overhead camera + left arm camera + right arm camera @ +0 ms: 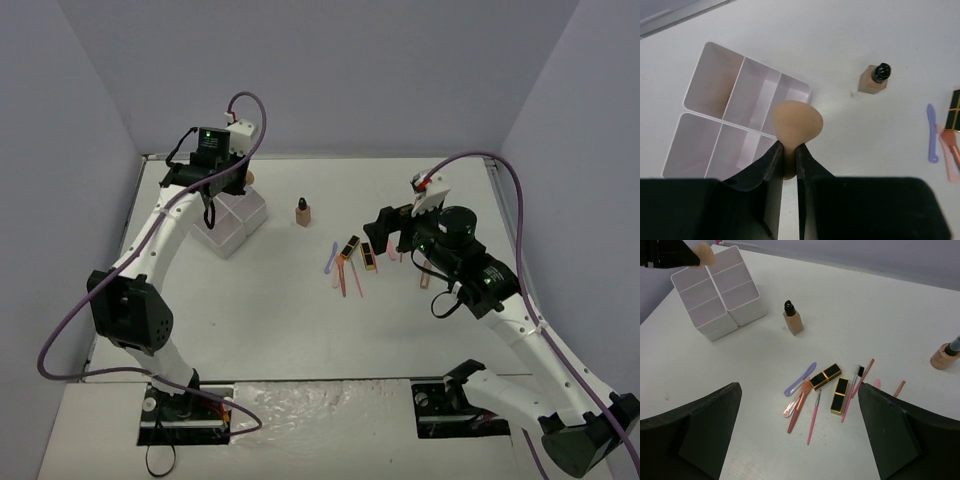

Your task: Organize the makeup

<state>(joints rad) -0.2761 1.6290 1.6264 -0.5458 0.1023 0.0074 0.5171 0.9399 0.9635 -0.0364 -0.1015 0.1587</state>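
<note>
My left gripper is shut on a beige egg-shaped sponge and holds it above the right edge of the white six-compartment box; it also shows in the top view. A tan dark-capped bottle stands mid-table. A second bottle stands at the right. Two black-gold lipstick tubes lie among a purple stick, a pink stick and a red stick. My right gripper is open and empty, above and just near of the lipsticks. No second sponge shows.
The white box sits at the back left with empty compartments. Grey walls close in the table on the left, back and right. The right arm's cable loops above the back right corner.
</note>
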